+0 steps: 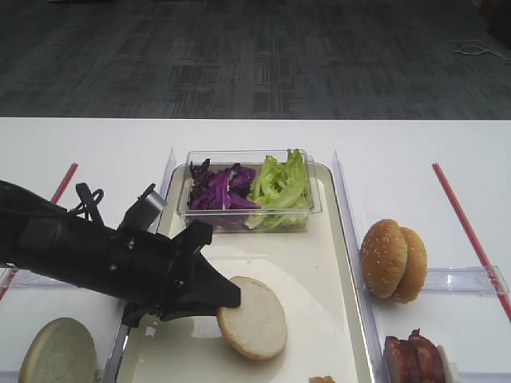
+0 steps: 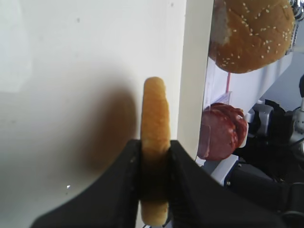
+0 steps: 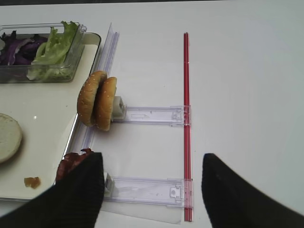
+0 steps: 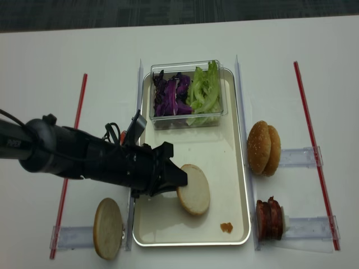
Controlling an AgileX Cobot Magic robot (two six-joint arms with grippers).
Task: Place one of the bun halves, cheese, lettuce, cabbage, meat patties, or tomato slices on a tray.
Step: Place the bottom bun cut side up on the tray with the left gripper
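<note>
Bun first: the round, flat, cream-faced bun half [image 1: 254, 317] sat clamped at its left edge in the left hand [image 1: 225, 297], whose black fingers [image 2: 183, 164] pinched it flat across its thickness. It hung over the near end of the long, shiny silver metal tray [image 1: 331, 275], and whether its underside already touched the pale floor could not be told from the overhead views. The left wrist view showed the bun edge-on, running straight out from the hand along the hand's own line, so the bun lay directly ahead of the fingers, toward the tray's middle. A release would probably have called only for a short drop and a parting of the fingers.

The right hand [image 3: 152, 190] stood with its fingers wide apart and held nothing, kept back out of the overhead views. The left arm was plainly the nearer one. A second pale bun half [image 1: 57, 351] remained on the counter left of the tray.
</note>
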